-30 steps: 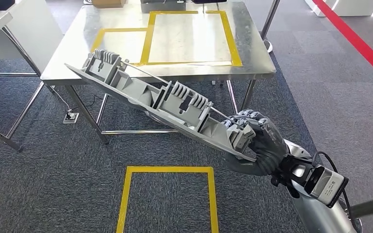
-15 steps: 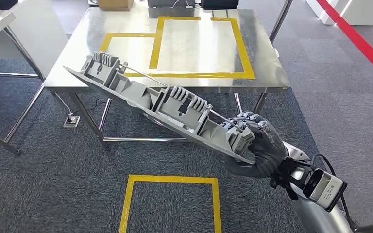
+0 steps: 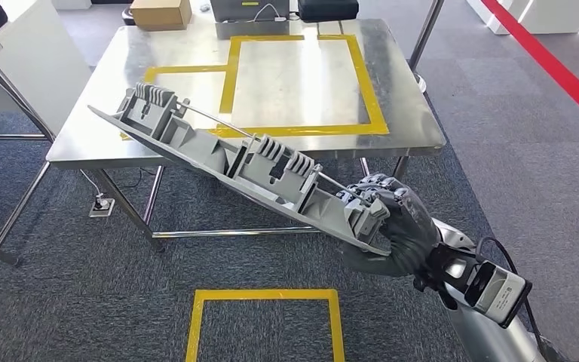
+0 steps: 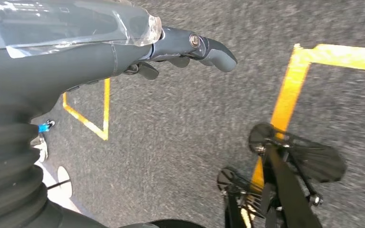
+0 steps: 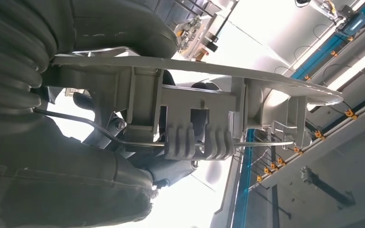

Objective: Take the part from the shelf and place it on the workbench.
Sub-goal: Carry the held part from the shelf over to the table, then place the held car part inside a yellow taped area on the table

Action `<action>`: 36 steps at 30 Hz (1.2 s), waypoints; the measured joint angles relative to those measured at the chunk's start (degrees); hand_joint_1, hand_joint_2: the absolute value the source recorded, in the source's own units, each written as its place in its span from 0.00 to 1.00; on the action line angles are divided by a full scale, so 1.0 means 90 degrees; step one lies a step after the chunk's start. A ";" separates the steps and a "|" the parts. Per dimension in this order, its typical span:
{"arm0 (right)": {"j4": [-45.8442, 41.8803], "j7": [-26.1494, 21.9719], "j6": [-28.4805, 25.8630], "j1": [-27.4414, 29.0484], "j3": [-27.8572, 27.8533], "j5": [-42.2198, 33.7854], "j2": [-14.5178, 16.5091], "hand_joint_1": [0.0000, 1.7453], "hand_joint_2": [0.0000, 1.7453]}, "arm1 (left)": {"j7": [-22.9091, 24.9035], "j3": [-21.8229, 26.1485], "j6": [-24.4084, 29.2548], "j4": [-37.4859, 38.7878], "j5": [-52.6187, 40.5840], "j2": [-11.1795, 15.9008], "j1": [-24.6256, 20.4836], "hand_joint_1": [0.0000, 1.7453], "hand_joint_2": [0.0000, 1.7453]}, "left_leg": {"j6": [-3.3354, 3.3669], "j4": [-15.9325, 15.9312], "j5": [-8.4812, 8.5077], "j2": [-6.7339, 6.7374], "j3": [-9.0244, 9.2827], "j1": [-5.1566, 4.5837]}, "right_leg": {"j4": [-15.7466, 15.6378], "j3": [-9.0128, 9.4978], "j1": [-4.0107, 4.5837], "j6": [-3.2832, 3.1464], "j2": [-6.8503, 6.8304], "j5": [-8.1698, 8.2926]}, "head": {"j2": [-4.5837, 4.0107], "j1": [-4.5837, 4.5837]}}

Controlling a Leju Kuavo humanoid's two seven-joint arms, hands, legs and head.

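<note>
The part (image 3: pixel 234 162) is a long grey plastic piece with ribbed clips and a thin metal rod along it. My right hand (image 3: pixel 392 226) grips its near end, low at the right in the head view. The part slants up and to the left, and its far end hangs over the front left edge of the steel workbench (image 3: pixel 407 121). In the right wrist view the part (image 5: pixel 195 118) runs out from between my fingers (image 5: pixel 119 42). My left hand (image 4: pixel 171 47) hangs over the carpet with nothing in it, fingers loosely extended.
Yellow tape rectangles (image 3: pixel 301 75) mark the workbench top. A cardboard box (image 3: pixel 160 12) and dark devices (image 3: pixel 328 7) stand at its far edge. A white table (image 3: pixel 15 53) stands at the left. A yellow tape square (image 3: pixel 264 324) marks the carpet near me. A red floor line (image 3: pixel 550 60) runs at the right.
The camera has shifted, so the workbench sits a little lower and more of its far edge shows. The part's far end is still over the workbench's front left edge.
</note>
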 joint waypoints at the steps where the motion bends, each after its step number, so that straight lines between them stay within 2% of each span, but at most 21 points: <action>1: -0.0016 -0.0012 -0.0004 0.0006 -0.0002 0.0020 0.0007 1.00 1.00 | 0.0000 0.0000 0.0001 0.0000 -0.0005 0.0000 0.0003 0.00 1.00 | 0.0047 -0.0075 0.0017 0.0011 0.0020 -0.0012 | 0.0003 0.0032 0.0005 0.0052 0.0003 -0.0025 | 0.0000 -0.0008; 3: -0.0050 -0.0049 -0.0019 0.0031 -0.0007 0.0067 0.0016 1.00 1.00 | -0.0001 0.0000 0.0003 -0.0002 -0.0011 0.0002 0.0008 0.00 1.00 | 0.0178 -0.0090 -0.0039 0.0003 0.0098 -0.0022 | 0.0011 0.0093 0.0006 0.0139 0.0004 -0.0044 | 0.0000 -0.0010; 5: -0.0070 -0.0095 -0.0039 0.0057 -0.0010 0.0119 0.0016 1.00 1.00 | -0.0003 0.0000 0.0005 -0.0002 -0.0013 0.0002 0.0009 0.00 1.00 | 0.0280 -0.0116 -0.0078 -0.0011 0.0236 -0.0002 | 0.0303 0.0002 0.0000 0.0181 -0.0009 -0.0058 | 0.0001 0.0009; 7: -0.0081 -0.0144 -0.0055 0.0078 -0.0013 0.0165 0.0016 1.00 1.00 | -0.0005 0.0000 0.0008 -0.0002 -0.0013 0.0005 0.0003 0.00 1.00 | 0.0337 -0.0129 -0.0169 -0.0021 0.0358 0.0001 | 0.1060 -0.0460 -0.0001 0.0208 -0.0019 -0.0212 | 0.0002 0.0032; 9: -0.0085 -0.0177 -0.0063 0.0118 -0.0016 0.0180 0.0018 1.00 1.00 | -0.0005 0.0000 0.0010 -0.0002 -0.0015 0.0007 0.0005 0.00 1.00 | 0.0356 -0.0129 -0.0290 -0.0025 0.0469 -0.0013 | 0.1776 -0.1052 0.0006 0.0225 -0.0020 -0.0535 | 0.0002 0.0040; 10: -0.0084 -0.0186 -0.0064 0.0146 -0.0020 0.0177 0.0018 1.00 1.00 | -0.0005 0.0000 0.0010 -0.0002 -0.0018 0.0007 0.0008 0.00 1.00 | 0.0359 -0.0129 -0.0358 -0.0026 0.0545 -0.0022 | 0.1893 -0.1247 0.0013 0.0218 -0.0020 -0.0644 | 0.0002 0.0042; 11: -0.0084 -0.0195 -0.0065 0.0173 -0.0027 0.0170 0.0016 1.00 1.00 | -0.0005 0.0000 0.0010 -0.0002 -0.0021 0.0006 0.0010 0.00 1.00 | 0.0359 -0.0129 -0.0434 -0.0025 0.0639 -0.0031 | 0.1795 -0.1342 0.0024 0.0192 -0.0021 -0.0628 | 0.0002 0.0045; 12: -0.0084 -0.0208 -0.0065 0.0198 -0.0035 0.0161 0.0015 1.00 1.00 | -0.0005 0.0000 0.0010 -0.0002 -0.0025 0.0005 0.0010 0.00 1.00 | 0.0354 -0.0129 -0.0516 -0.0020 0.0746 -0.0040 | 0.1503 -0.1346 0.0041 0.0147 -0.0028 -0.0447 | 0.0002 0.0049; 14: -0.0086 -0.0242 -0.0064 0.0242 -0.0055 0.0140 0.0013 1.00 1.00 | -0.0005 0.0000 0.0010 0.0000 -0.0031 0.0000 0.0014 0.00 1.00 | 0.0322 -0.0132 -0.0696 0.0006 0.0938 -0.0059 | 0.0731 -0.1255 0.0102 0.0023 -0.0099 0.0252 | 0.0002 0.0048; 15: -0.0089 -0.0258 -0.0062 0.0264 -0.0064 0.0133 0.0015 1.00 1.00 | -0.0005 0.0000 0.0010 0.0001 -0.0035 -0.0002 0.0014 0.00 1.00 | 0.0288 -0.0134 -0.0786 0.0026 0.1017 -0.0070 | 0.0481 -0.1201 0.0135 -0.0014 -0.0134 0.0516 | 0.0002 0.0046; 16: -0.0103 -0.0271 -0.0058 0.0286 -0.0078 0.0130 0.0021 1.00 1.00 | -0.0005 0.0000 0.0010 0.0001 -0.0040 -0.0003 0.0014 0.00 1.00 | 0.0248 -0.0146 -0.0857 0.0049 0.1092 -0.0077 | 0.0356 -0.1159 0.0162 -0.0036 -0.0154 0.0668 | 0.0002 0.0040; 19: -0.0189 -0.0293 -0.0043 0.0321 -0.0142 0.0154 0.0032 1.00 1.00 | -0.0005 0.0001 0.0009 -0.0003 -0.0068 0.0001 -0.0002 0.00 1.00 | 0.0138 0.0027 -0.0850 0.0089 0.1207 -0.0083 | 0.0300 -0.0964 0.0147 -0.0103 -0.0067 0.0584 | 0.0002 0.0034; 21: -0.0232 -0.0315 -0.0041 0.0343 -0.0169 0.0180 0.0035 1.00 1.00 | -0.0005 -0.0001 0.0001 -0.0003 -0.0087 -0.0003 -0.0026 0.00 1.00 | 0.0087 0.0555 -0.0834 0.0050 0.0914 -0.0078 | 0.0241 -0.0781 0.0106 -0.0164 -0.0012 0.0499 | 0.0002 0.0012; 24: -0.0267 -0.0371 -0.0041 0.0419 -0.0189 0.0198 0.0041 1.00 1.00 | -0.0005 -0.0002 -0.0007 -0.0002 -0.0095 0.0002 -0.0019 0.00 1.00 | 0.0024 0.1539 -0.1221 0.0004 0.0055 -0.0063 | 0.0213 -0.0576 0.0092 -0.0201 0.0073 0.0315 | 0.0002 -0.0008; 26: -0.0274 -0.0393 -0.0044 0.0497 -0.0205 0.0233 0.0041 1.00 1.00 | -0.0005 -0.0002 -0.0007 -0.0002 -0.0097 0.0006 0.0003 0.00 1.00 | 0.0011 0.1593 -0.1366 0.0001 -0.0315 -0.0059 | 0.0213 -0.0401 0.0089 -0.0196 0.0135 0.0160 | 0.0002 -0.0008; 27: -0.0274 -0.0403 -0.0045 0.0530 -0.0211 0.0257 0.0040 1.00 1.00 | -0.0005 -0.0002 -0.0007 -0.0002 -0.0098 0.0009 0.0008 0.00 1.00 | 0.0018 0.1358 -0.1237 0.0000 -0.0369 -0.0059 | 0.0212 -0.0295 0.0088 -0.0188 0.0156 0.0075 | 0.0002 -0.0009; 30: -0.0274 -0.0449 -0.0046 0.0594 -0.0223 0.0301 0.0038 1.00 1.00 | -0.0005 -0.0002 -0.0003 -0.0002 -0.0100 0.0024 0.0020 0.00 1.00 | 0.0100 0.0361 -0.0217 -0.0026 -0.0315 -0.0088 | 0.0202 -0.0039 0.0098 -0.0129 0.0199 -0.0174 | 0.0002 -0.0009; 31: -0.0279 -0.0464 -0.0047 0.0609 -0.0228 0.0304 0.0037 1.00 1.00 | -0.0004 -0.0002 -0.0002 -0.0003 -0.0101 0.0028 0.0025 0.00 1.00 | 0.0143 0.0187 0.0016 -0.0034 -0.0286 -0.0107 | 0.0173 -0.0002 0.0101 -0.0093 0.0215 -0.0230 | 0.0002 -0.0012; 32: -0.0287 -0.0474 -0.0047 0.0623 -0.0233 0.0306 0.0036 1.00 1.00 | -0.0004 -0.0001 0.0000 -0.0004 -0.0101 0.0033 0.0029 0.00 1.00 | 0.0186 0.0118 0.0102 -0.0037 -0.0259 -0.0121 | 0.0160 0.0047 0.0106 -0.0050 0.0229 -0.0246 | 0.0002 -0.0016; 34: -0.0306 -0.0477 -0.0048 0.0641 -0.0253 0.0311 0.0031 1.00 1.00 | -0.0002 -0.0001 0.0002 -0.0004 -0.0103 0.0034 0.0030 0.00 1.00 | 0.0265 0.0041 0.0053 -0.0038 -0.0119 -0.0105 | 0.0210 0.0060 0.0107 0.0029 0.0222 -0.0203 | 0.0002 -0.0018; 36: -0.0320 -0.0477 -0.0048 0.0641 -0.0271 0.0311 0.0024 1.00 1.00 | -0.0004 -0.0001 0.0001 -0.0004 -0.0103 0.0036 0.0028 0.00 1.00 | 0.0330 -0.0037 -0.0020 -0.0047 0.0044 -0.0068 | 0.0692 -0.0183 0.0107 0.0095 0.0137 -0.0111 | 0.0002 0.0008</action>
